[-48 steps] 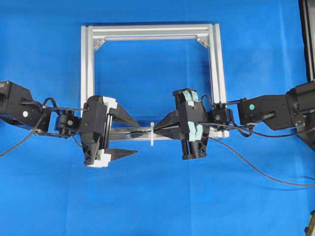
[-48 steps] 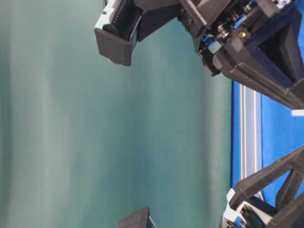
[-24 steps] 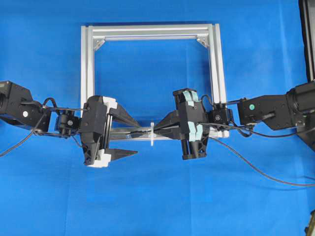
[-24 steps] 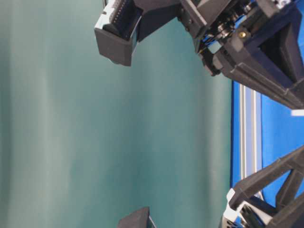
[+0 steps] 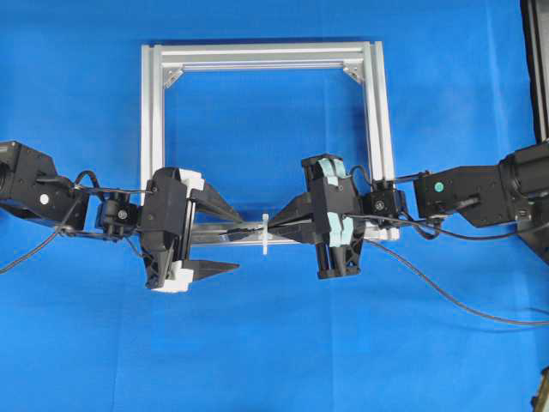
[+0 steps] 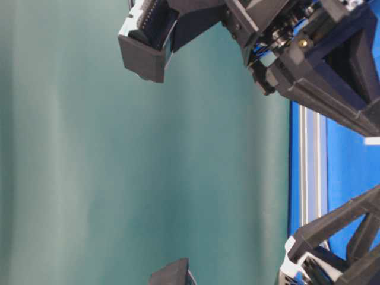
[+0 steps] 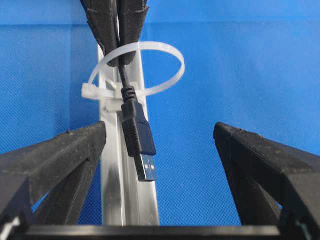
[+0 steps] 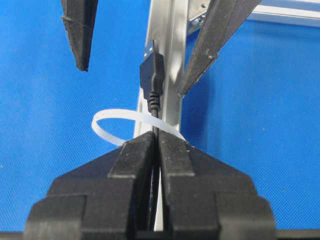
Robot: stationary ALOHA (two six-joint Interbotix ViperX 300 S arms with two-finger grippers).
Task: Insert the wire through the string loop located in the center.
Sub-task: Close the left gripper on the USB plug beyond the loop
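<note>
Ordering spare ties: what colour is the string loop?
Translucent white string loop, clearest in the left wrist view.

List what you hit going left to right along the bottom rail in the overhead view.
Left pincer, open → plug → white loop → right pincer, shut on the cable → frame right post.

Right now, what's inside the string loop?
The wire runs through the string loop, its plug already out on the left gripper's side. The shut right gripper pinches it just behind; the cable further back shows between its fingers.
</note>
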